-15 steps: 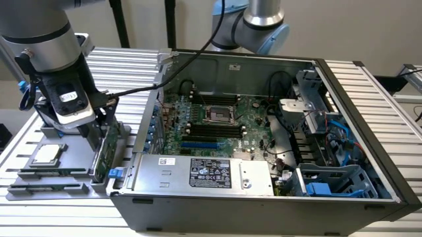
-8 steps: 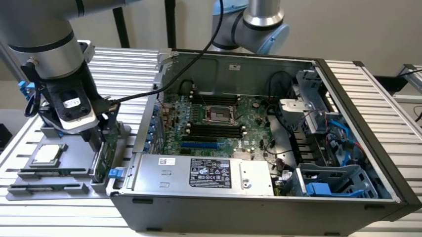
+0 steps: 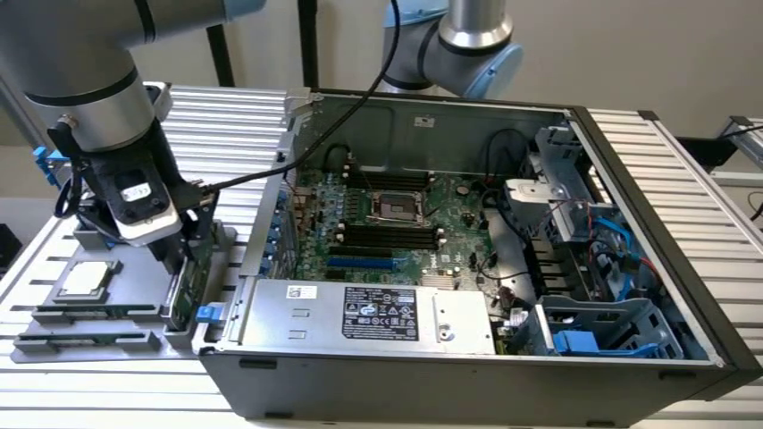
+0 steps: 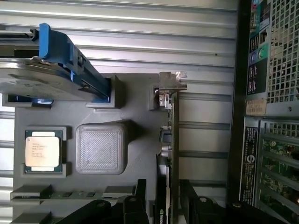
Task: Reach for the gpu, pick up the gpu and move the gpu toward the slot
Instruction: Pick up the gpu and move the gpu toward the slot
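Observation:
The gpu (image 4: 172, 135) stands on its edge in a grey holder (image 4: 140, 107), a thin green card with its silver bracket (image 4: 171, 81) at one end. My gripper (image 4: 163, 203) is down over the card's other end, open, with one dark finger (image 4: 140, 193) on each side of the card. In the exterior view the gripper (image 3: 181, 261) hangs low over the gpu (image 3: 179, 299) at the left of the open computer case (image 3: 667, 268). Blue and black card slots (image 3: 357, 264) lie on the motherboard inside the case.
A small square cpu chip (image 4: 43, 151) sits in the same holder, beside a square grey block (image 4: 100, 148). A silver hard drive in a blue frame (image 4: 56, 70) stands farther along. The case wall (image 4: 238, 116) runs close beside the gpu. A second arm (image 3: 471, 45) reaches in behind the case.

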`<state>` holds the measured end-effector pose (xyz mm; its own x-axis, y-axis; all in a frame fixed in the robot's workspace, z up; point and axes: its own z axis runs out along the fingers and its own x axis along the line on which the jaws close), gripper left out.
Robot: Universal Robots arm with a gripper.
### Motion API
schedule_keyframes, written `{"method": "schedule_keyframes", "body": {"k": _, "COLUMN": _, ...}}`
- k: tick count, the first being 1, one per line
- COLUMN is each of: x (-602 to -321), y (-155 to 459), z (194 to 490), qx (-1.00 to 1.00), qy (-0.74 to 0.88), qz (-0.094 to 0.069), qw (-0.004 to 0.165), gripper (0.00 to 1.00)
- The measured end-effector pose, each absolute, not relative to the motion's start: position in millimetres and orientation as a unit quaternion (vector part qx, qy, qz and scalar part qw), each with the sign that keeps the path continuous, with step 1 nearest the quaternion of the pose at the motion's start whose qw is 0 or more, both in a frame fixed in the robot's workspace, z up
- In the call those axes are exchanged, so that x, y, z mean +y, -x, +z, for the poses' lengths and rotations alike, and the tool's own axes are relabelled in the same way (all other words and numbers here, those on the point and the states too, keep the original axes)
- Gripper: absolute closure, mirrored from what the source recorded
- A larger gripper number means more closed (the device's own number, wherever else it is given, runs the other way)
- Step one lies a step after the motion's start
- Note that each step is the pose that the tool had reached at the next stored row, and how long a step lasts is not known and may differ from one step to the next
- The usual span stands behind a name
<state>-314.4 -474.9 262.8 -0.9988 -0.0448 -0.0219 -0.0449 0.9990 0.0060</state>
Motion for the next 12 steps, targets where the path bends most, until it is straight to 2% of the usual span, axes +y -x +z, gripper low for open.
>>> {"method": "schedule_keyframes", "body": {"k": 7, "x": -474, "y": 315, "z": 256, "qx": 1.0, "qy": 0.024, "qz": -0.012, "qw": 0.012, "gripper": 0.58}}
{"method": "schedule_keyframes", "body": {"k": 12, "x": -472, "y": 315, "z": 251, "qx": 0.999, "qy": 0.026, "qz": -0.014, "qw": 0.017, "gripper": 0.58}}
